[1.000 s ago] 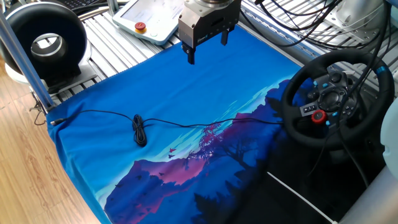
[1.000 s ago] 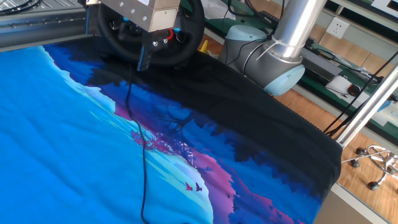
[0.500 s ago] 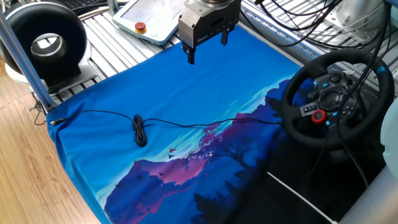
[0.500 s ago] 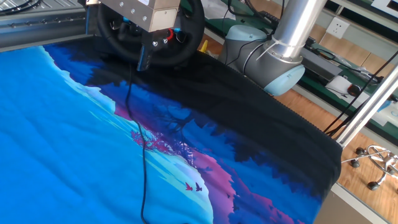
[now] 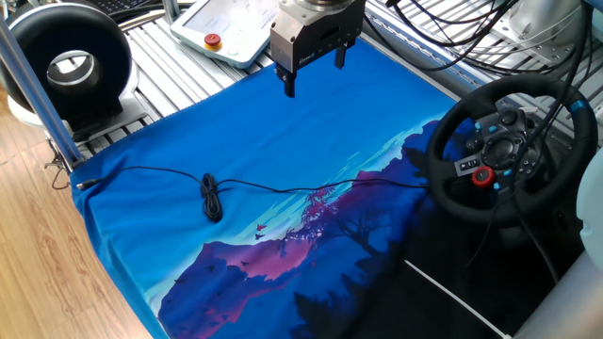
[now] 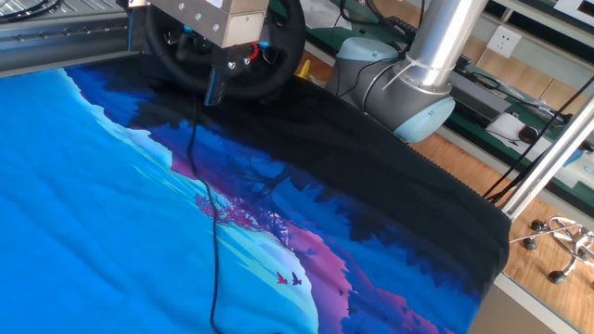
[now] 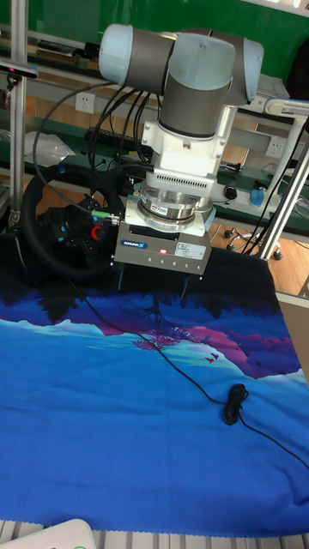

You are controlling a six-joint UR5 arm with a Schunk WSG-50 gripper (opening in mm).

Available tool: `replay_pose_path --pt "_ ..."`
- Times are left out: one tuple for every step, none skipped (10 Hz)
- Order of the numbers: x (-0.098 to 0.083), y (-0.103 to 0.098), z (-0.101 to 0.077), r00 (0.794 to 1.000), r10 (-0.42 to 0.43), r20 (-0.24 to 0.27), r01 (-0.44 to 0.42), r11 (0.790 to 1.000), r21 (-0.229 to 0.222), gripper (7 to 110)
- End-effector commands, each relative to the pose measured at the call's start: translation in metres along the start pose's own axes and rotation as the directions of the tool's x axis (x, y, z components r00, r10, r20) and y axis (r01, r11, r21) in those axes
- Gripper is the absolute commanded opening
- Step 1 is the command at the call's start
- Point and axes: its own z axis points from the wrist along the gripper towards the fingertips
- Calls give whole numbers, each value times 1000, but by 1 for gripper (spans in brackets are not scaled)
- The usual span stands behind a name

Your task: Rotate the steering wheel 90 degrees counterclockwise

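The steering wheel stands upright at the dark edge of the printed cloth, its face turned toward the table. In one fixed view its blue rim stripe sits at the upper right of the rim and the red knob lies low on the hub. In the tall fixed view the same wheel appears at the left, beside and behind the arm's wrist.

Nothing touches the rim. I read the gripper as spread wide and empty. Its two fingers point down over the bright blue part of the cloth, well apart from the wheel and clear of the surface. The tall fixed view shows it hanging above the cloth with a gap under the fingertips.

A thin black cable runs from the wheel across the cloth to a small coil. Beyond the cloth lie a black ring-shaped device and a pendant with a red button.

In my judgement the task has not begun. The approach, the grip on the rim and the whole quarter turn counterclockwise remain to be done. The cable lies between gripper and wheel, so I would plan the approach above it.
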Motion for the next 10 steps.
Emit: replay_pose_path --pt "60 16 -8 967 -101 -232 85 993 -78 109" --pt "60 17 -7 967 -101 -232 85 993 -78 7" --pt "60 17 -7 968 -99 -233 83 994 -77 7" --pt "60 17 -7 968 -99 -232 83 993 -79 7" --pt "60 17 -7 967 -99 -234 83 993 -79 7" --pt "60 17 -7 967 -99 -234 83 994 -78 7" --pt "61 18 -7 967 -98 -237 81 994 -78 7" --pt "62 19 -6 965 -98 -242 81 994 -76 7" --pt "67 21 -6 962 -91 -257 75 995 -73 7" --pt "70 23 -5 961 -80 -266 66 996 -62 7"
